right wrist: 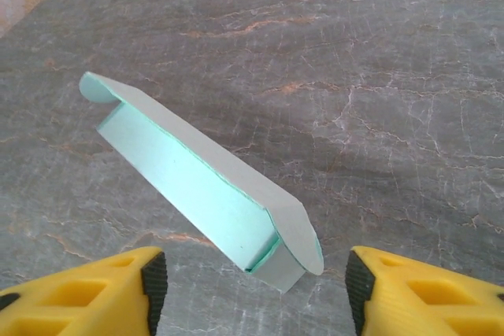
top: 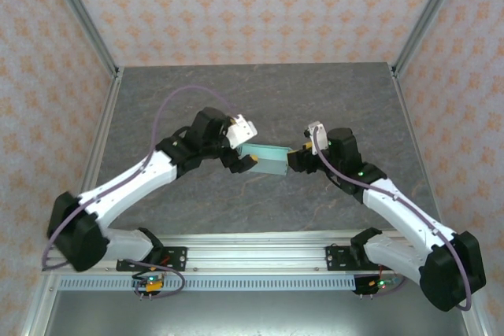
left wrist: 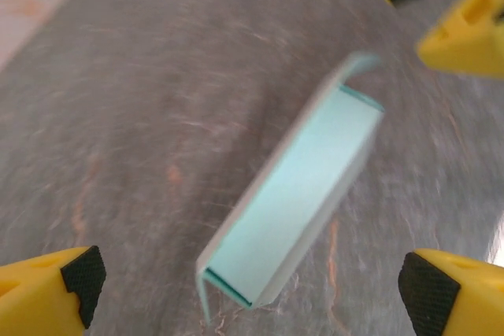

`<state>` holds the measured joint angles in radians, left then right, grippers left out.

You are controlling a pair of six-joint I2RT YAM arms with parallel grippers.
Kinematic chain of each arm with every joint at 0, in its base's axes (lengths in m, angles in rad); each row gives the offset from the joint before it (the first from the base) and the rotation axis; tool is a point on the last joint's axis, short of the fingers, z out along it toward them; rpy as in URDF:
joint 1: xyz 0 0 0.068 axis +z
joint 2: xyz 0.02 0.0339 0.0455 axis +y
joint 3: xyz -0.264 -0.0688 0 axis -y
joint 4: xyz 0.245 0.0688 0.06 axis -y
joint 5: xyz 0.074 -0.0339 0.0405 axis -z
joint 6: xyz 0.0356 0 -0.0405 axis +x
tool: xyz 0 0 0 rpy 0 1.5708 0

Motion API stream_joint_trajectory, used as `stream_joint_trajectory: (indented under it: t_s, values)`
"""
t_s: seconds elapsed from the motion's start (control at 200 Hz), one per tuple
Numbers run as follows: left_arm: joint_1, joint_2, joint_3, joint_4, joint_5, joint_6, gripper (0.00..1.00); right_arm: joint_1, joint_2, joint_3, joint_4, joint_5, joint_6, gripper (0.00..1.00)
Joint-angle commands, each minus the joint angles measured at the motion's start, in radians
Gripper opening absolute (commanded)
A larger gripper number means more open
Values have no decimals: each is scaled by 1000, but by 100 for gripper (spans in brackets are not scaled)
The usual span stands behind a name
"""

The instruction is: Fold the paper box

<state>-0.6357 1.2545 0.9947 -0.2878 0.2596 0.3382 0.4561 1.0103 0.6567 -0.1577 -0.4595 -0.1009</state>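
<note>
Nearly boxed — the paper box (top: 264, 159) lies mid-way on the counter (top: 260, 100), end flaps loose.
Left claw (top: 246, 163) and right claw (top: 295, 160) gape apart at either end — best press both flaps inward together, squarely.

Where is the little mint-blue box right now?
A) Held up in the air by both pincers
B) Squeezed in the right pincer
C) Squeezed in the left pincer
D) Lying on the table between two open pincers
D: the box lies on the grey table, with the left pincer and the right pincer open at either end, neither one clamping it.
</note>
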Motion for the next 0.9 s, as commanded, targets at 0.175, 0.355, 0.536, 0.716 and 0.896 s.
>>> stream_joint_trajectory:
  t_s: [0.175, 0.355, 0.536, 0.716, 0.896]
  values:
    - [-9, -125, -190, 124, -321, -367, 100, 10, 20, 52, -168, 51, -9, 54]
    - [-9, -39, -223, 233, -293, -387, 77, 11, 91, 64, -119, 37, 7, 54]
    - [-13, 17, -218, 293, -264, -365, 77, 11, 118, 72, -79, 37, 24, 50]
    - [-13, 53, -195, 320, -266, -330, 71, 11, 168, 108, -69, 18, 16, 50]
    - [-13, 85, -176, 316, -280, -297, 69, 11, 220, 127, -47, 12, 23, 50]
